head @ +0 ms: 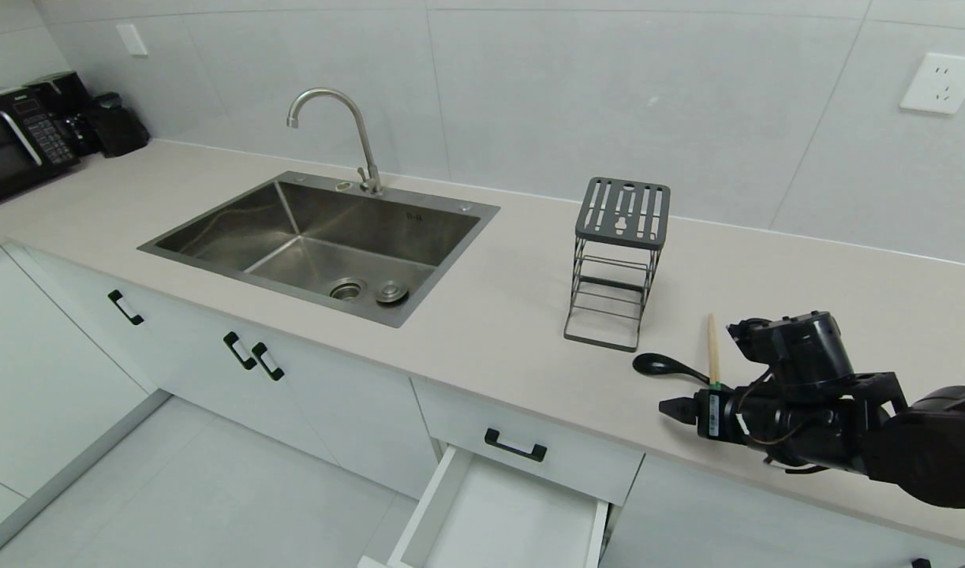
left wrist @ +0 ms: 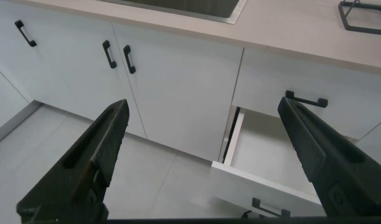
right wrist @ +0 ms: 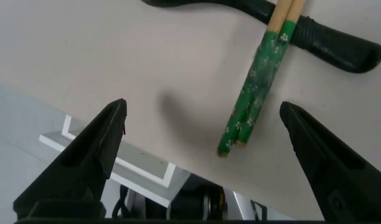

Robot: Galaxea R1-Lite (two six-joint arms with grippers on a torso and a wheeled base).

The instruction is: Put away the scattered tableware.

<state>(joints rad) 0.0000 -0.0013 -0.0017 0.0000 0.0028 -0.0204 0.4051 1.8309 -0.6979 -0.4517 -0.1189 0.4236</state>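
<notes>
Facing the cabinet fronts from above counter height, the left gripper [left wrist: 203, 102] is held wide open with nothing in it, the open drawer [left wrist: 265, 155] just beyond. Further right on the counter [head: 490, 331], near the rack [head: 618, 260], the chopsticks [right wrist: 259, 93] lie across the black spoon [right wrist: 330, 45] handle. The right gripper [right wrist: 202, 106] hovers by their green ends, jaws spread wide and empty. I'd centre both sticks between the jaws and close short of the crossing, clear of the spoon. The wrist view reveals that overlap; the head view places rack and drawer.
</notes>
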